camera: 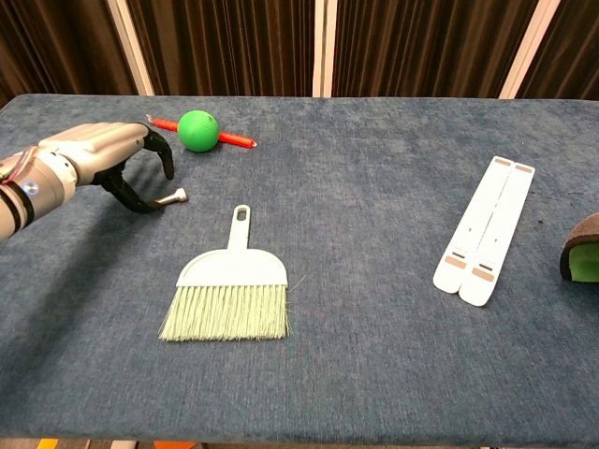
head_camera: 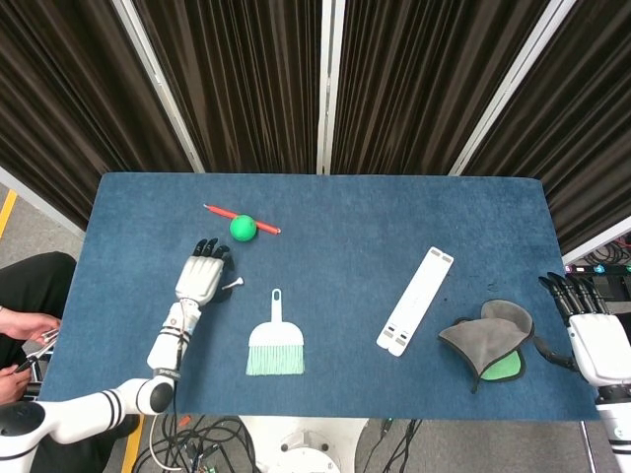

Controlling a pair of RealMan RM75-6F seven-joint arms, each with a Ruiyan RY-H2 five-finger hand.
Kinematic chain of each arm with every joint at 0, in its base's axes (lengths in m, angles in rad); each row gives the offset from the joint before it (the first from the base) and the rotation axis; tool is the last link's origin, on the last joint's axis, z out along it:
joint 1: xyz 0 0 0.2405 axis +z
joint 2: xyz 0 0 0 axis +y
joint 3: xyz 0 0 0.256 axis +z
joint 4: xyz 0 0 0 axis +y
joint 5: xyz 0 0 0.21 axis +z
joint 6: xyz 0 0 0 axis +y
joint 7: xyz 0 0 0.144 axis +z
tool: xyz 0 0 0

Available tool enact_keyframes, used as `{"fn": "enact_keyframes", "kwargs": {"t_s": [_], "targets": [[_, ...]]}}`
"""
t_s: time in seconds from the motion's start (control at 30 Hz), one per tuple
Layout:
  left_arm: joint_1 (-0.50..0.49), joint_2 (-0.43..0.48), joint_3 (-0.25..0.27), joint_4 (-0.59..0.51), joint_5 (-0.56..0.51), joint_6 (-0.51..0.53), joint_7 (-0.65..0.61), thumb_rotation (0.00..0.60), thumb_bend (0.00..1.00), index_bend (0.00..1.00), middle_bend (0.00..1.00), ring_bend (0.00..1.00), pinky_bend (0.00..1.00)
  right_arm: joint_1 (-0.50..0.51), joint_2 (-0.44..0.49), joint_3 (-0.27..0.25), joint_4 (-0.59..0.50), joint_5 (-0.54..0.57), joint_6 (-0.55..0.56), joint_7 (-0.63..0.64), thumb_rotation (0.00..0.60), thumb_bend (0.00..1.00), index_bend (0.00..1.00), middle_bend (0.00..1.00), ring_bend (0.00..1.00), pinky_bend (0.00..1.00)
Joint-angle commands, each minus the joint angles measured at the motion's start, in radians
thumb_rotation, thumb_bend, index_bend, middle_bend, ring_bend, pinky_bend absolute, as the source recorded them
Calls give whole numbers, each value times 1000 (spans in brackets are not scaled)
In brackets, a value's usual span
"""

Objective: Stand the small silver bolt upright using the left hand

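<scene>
One hand, the left hand (camera: 103,159), touches the bolt (camera: 172,196) with its thumb near the brush (camera: 227,297). Right hand (head_camera: 595,333) hovers released, fingers apart, beside the cloth (head_camera: 485,337).

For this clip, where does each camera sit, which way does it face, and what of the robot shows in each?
Head view: high above the table's near edge, looking steeply down on the blue table and curtains; shows the left hand with its arm and the right hand.
Chest view: low at the near edge, facing across the table toward the curtains; only the left hand shows.
Shared: left hand at the bolt, green ball, hand broom, white strip.
</scene>
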Motion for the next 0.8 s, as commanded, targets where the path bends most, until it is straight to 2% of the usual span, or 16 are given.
{"fn": "enact_keyframes", "kwargs": {"t_s": [0.03, 0.27, 0.47, 0.8], "targets": [[-2, -3, -2, 24, -4, 5, 5, 600, 259, 403, 171, 32, 0, 0, 0, 0, 0, 1, -1, 0, 600, 161, 85, 71, 0, 0], [-8, -7, -12, 62, -27, -16, -1, 600, 261, 409, 171, 32, 0, 1, 0, 2, -1, 4, -5, -3, 600, 161, 84, 71, 0, 0], [5, 27, -33, -22, -60, -34, -48, 600, 262, 407, 171, 32, 0, 1, -1, 2, 0, 5, -6, -2, 600, 161, 85, 71, 0, 0], [-16, 2, -67, -22, -203, -26, 24, 600, 304, 448, 171, 32, 0, -2, -1, 0, 4, 3, -3, 5, 600, 162, 85, 71, 0, 0]]}}
